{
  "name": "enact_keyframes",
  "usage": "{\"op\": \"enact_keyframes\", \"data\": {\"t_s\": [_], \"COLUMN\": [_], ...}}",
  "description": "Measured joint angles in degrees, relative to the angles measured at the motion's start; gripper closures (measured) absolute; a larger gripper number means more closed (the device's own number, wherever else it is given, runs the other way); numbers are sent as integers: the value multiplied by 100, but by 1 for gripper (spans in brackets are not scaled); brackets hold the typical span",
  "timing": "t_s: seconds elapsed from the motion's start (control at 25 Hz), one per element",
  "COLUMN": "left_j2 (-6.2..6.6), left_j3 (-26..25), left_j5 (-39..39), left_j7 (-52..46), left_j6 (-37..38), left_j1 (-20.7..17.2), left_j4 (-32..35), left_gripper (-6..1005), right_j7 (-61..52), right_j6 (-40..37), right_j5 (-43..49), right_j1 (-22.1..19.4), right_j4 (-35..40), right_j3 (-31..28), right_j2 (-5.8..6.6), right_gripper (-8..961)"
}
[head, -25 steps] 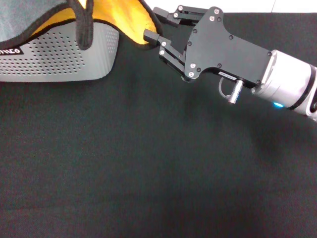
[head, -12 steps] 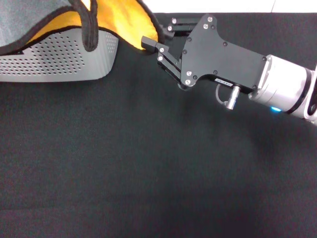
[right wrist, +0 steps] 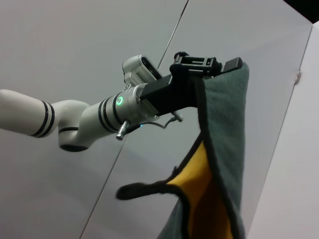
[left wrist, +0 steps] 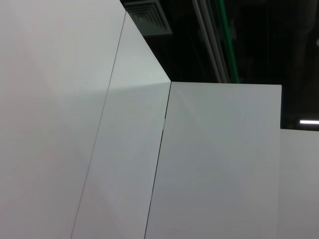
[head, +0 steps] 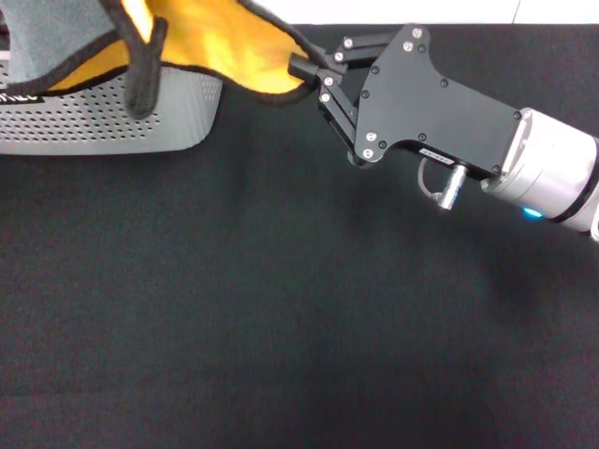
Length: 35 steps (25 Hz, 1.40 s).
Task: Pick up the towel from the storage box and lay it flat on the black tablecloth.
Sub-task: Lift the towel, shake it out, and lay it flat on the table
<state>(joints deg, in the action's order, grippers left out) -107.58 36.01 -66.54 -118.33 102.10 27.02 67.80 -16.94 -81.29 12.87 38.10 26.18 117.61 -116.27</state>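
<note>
The towel (head: 215, 47), orange-yellow with a grey face and black hem, hangs above the light grey perforated storage box (head: 112, 117) at the back left. My right gripper (head: 307, 71) is closing on the towel's right corner, just right of the box and above the black tablecloth (head: 281, 309). In the right wrist view my left gripper (right wrist: 207, 67) is raised high and shut on the towel's upper edge, and the towel (right wrist: 224, 149) hangs down from it. The left gripper is out of the head view.
The black tablecloth covers the whole table in front of and to the right of the box. A white strip (head: 393, 11) runs along the table's far edge. The left wrist view shows only white wall panels (left wrist: 99, 149) and a dark ceiling.
The towel has shifted slightly right over the box, showing more of the box's rim. My right gripper has shifted slightly right and is closing on the towel's corner.
</note>
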Motion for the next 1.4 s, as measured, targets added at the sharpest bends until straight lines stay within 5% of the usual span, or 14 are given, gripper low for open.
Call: {"op": "enact_keyframes", "data": {"t_s": [0.16, 0.4, 0.52, 0.64, 0.68, 0.84, 1.04, 1.4], "left_j2": [-2, -95, -219, -449, -629, -892, -1015, -1187], "left_j3": [2, -2, 0, -1, -1, 0, -18, -63], "left_j5": [-21, -193, -518, -1133, -1490, -1980, -2285, -2252], "left_j7": [79, 772, 1457, 2339, 2863, 3703, 4828, 6212], "left_j6": [100, 350, 473, 513, 519, 493, 230, -990], "left_j1": [-50, -248, -410, -587, -660, -723, -703, -749], "left_j4": [-141, -1358, -1983, -2272, -2383, -2738, -3436, -4215], "left_gripper": [929, 926, 924, 908, 901, 859, 792, 621], "right_j7": [-17, -30, -40, -115, -294, -934, -1986, -2820], "right_j6": [-105, -203, -342, -321, -171, 219, 673, 1030], "right_j5": [0, 42, 52, 109, 226, 818, 2084, 3340], "right_j1": [-38, -316, -401, -404, -336, -106, 77, -392], "right_j4": [54, 402, 513, 613, 666, 689, 944, 1961], "right_j3": [-12, -349, -568, -697, -780, -1181, -1930, -2879], "right_j2": [0, 52, 91, 147, 198, 256, 244, 99], "right_gripper": [953, 952, 951, 950, 950, 949, 948, 945]}}
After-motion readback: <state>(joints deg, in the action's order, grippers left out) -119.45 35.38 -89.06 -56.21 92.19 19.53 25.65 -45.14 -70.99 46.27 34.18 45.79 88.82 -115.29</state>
